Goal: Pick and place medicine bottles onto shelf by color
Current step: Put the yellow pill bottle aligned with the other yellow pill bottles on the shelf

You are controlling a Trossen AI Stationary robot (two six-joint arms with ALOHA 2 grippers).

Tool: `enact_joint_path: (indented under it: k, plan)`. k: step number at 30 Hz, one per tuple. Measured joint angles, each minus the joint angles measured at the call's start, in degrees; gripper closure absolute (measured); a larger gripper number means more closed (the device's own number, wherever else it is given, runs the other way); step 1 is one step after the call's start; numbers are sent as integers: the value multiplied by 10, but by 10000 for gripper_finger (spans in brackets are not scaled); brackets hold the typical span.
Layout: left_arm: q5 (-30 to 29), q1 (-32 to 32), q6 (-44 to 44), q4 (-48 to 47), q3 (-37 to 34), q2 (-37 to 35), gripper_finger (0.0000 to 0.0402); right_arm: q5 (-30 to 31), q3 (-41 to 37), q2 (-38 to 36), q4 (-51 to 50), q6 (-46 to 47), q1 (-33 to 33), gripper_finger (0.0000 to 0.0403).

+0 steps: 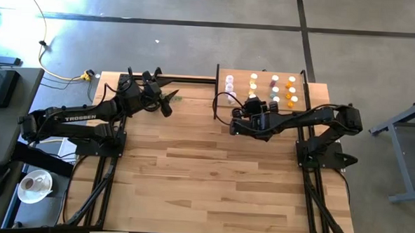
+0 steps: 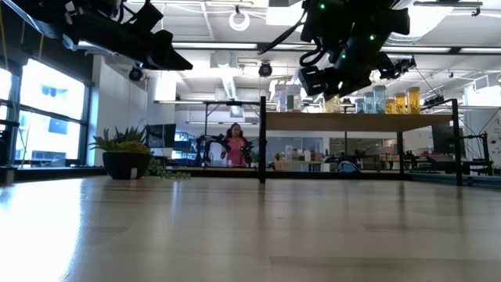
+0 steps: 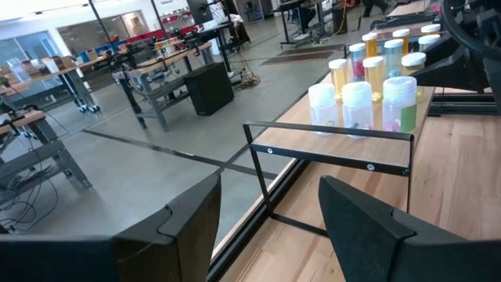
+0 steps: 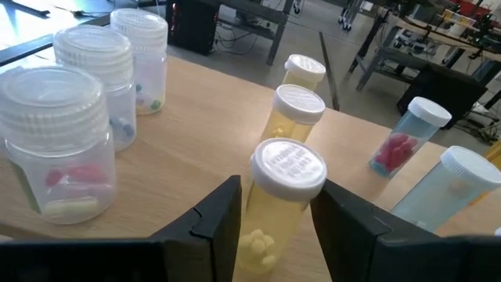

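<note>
We see the right gripper (image 4: 275,211) over the shelf (image 1: 302,80), its fingers closed around a yellow medicine bottle (image 4: 278,205) standing in the yellow row beside the clear bottles (image 4: 74,133). The left gripper (image 3: 266,227) waits open beside the potted plant (image 2: 125,153).

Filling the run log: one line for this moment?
right gripper: shut on yellow bottle, over shelf | left gripper: open, empty, near plant

It was an open lab or workshop: workbenches (image 3: 168,78) on black frames stood on a concrete floor (image 1: 197,32), under exposed ceiling ducts (image 2: 227,74) at upper centre.
</note>
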Motion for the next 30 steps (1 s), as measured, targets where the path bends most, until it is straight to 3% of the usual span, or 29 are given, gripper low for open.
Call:
enact_joint_path:
  k: [30]
  plan:
    - [0,0,0,0,0,0,195,-2,0,0,2,18,0,262]
